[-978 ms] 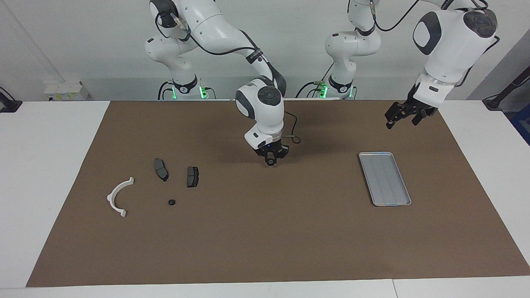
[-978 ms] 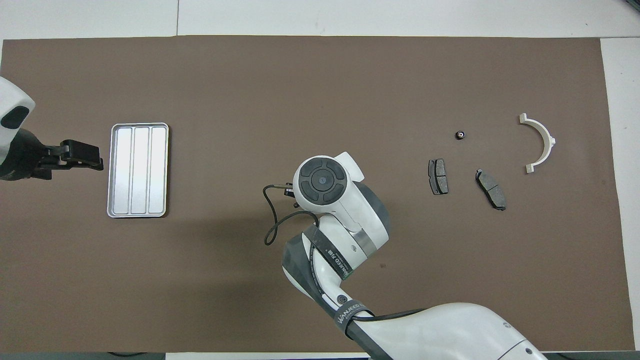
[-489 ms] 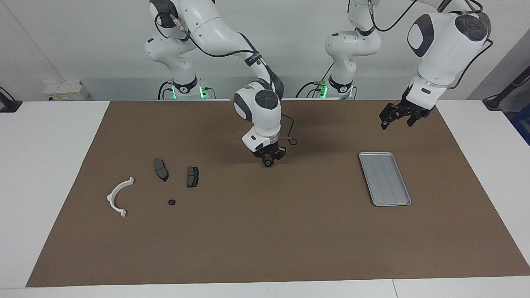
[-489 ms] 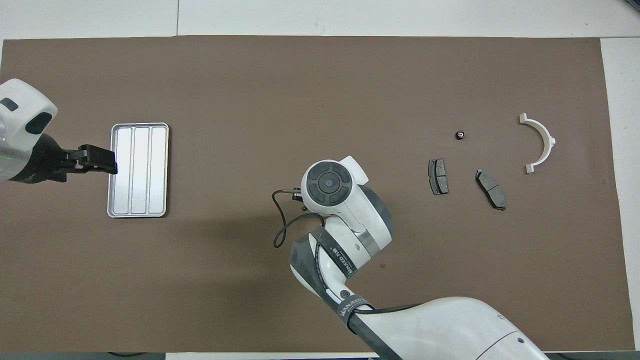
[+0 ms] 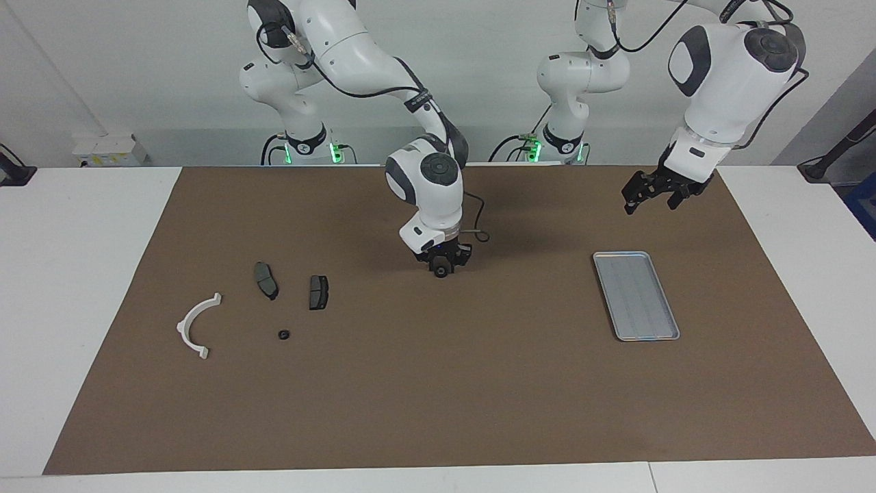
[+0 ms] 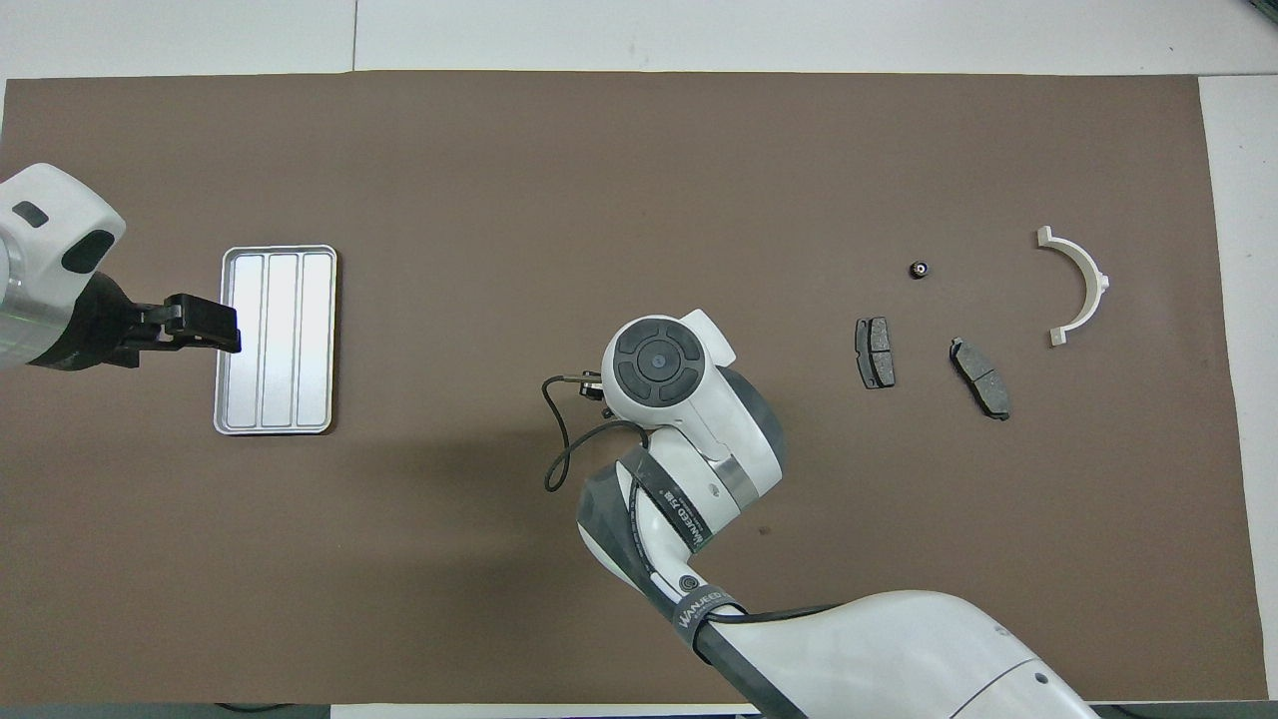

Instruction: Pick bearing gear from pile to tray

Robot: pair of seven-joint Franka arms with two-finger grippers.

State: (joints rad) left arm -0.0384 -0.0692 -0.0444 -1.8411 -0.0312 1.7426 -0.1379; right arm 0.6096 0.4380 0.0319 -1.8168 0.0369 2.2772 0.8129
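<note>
Hovering toward the right arm's end from the tray [image 5: 635, 294]: right gripper [image 5: 443, 268], grip undeterminable; left gripper [image 5: 647, 192], fingers apart, empty, above tray.

Right pincer [image 5: 443, 268] low over mat [image 5: 438, 383]

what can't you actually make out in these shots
- Right gripper: overhead view, hidden under its own wrist.
- What it holds: facing view, only its own dark fingers show, no held piece to make out.
- Small black part: both views, too small to identify.
- Left gripper: overhead view covers the tray rim; contact unclear.
</note>
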